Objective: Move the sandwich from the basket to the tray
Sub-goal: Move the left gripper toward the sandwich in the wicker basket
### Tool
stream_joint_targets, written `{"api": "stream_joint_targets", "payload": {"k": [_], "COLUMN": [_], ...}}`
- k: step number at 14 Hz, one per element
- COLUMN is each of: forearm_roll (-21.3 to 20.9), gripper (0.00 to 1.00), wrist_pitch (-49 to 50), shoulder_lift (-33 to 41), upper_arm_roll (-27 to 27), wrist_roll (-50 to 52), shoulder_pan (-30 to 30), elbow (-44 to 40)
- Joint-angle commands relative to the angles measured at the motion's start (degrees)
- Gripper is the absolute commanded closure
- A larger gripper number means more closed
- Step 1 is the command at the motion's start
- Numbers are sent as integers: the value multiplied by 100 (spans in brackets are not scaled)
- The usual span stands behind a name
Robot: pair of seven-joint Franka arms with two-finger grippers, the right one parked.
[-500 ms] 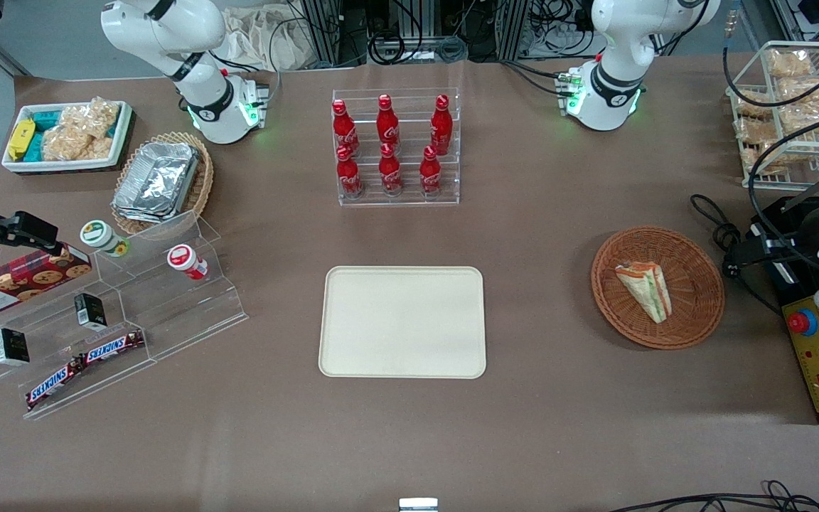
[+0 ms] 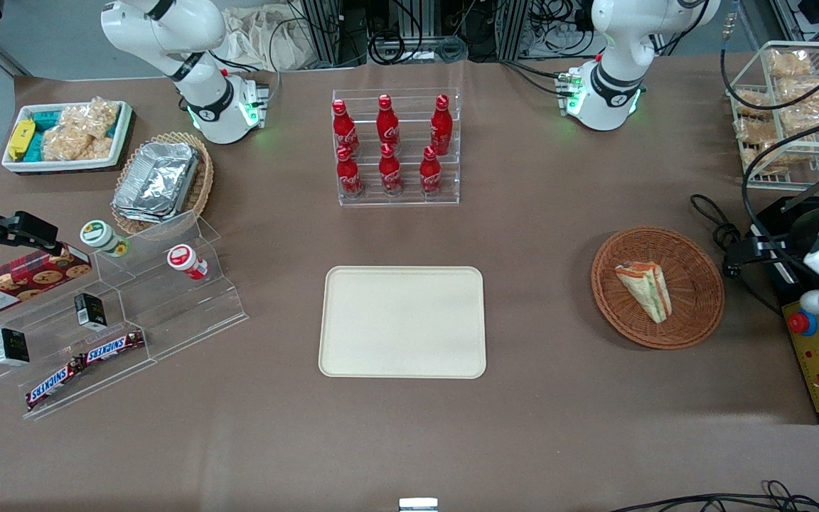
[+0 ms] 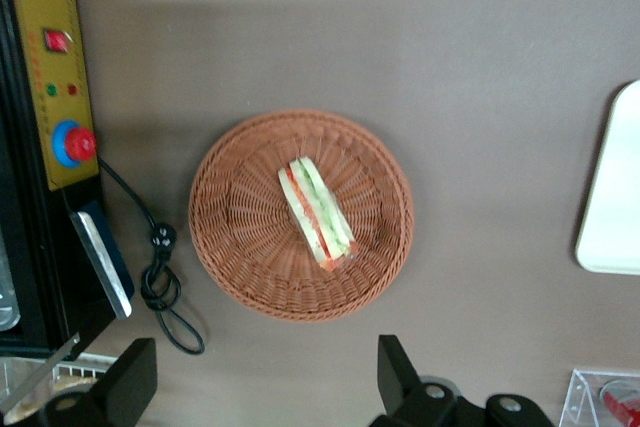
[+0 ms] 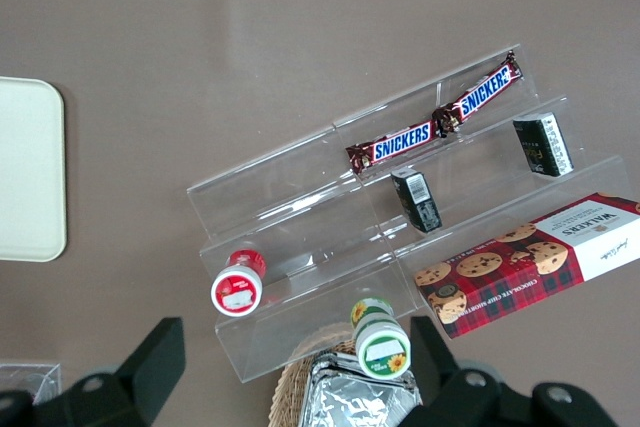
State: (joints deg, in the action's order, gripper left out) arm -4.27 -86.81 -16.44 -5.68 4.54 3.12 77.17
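A black control box (image 3: pixel 45 147) with a red button and a looped cable (image 3: pixel 160 287) sat just beside the wicker basket (image 3: pixel 230 247). The sandwich (image 3: pixel 318 212) lay in the basket — its long axis slanted, stripes up. The gripper (image 3: pixel 265 387) hovered above the basket, fingers spread, holding nothing.
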Motion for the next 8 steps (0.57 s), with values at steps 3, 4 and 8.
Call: {"api": "stream_joint_targets", "payload": {"k": [3, 4, 8], "forearm_roll": [-39, -39, -4], "gripper": [1, 1, 1], "wrist_pitch": [-791, -1037, -2381], "shoulder_lift": [27, 18, 27], "upper_arm_roll": [172, 181, 173], "wrist_roll": [11, 177, 1300], "shoulder_pan": [40, 40, 40], "elbow": [1368, 1640, 2740]}}
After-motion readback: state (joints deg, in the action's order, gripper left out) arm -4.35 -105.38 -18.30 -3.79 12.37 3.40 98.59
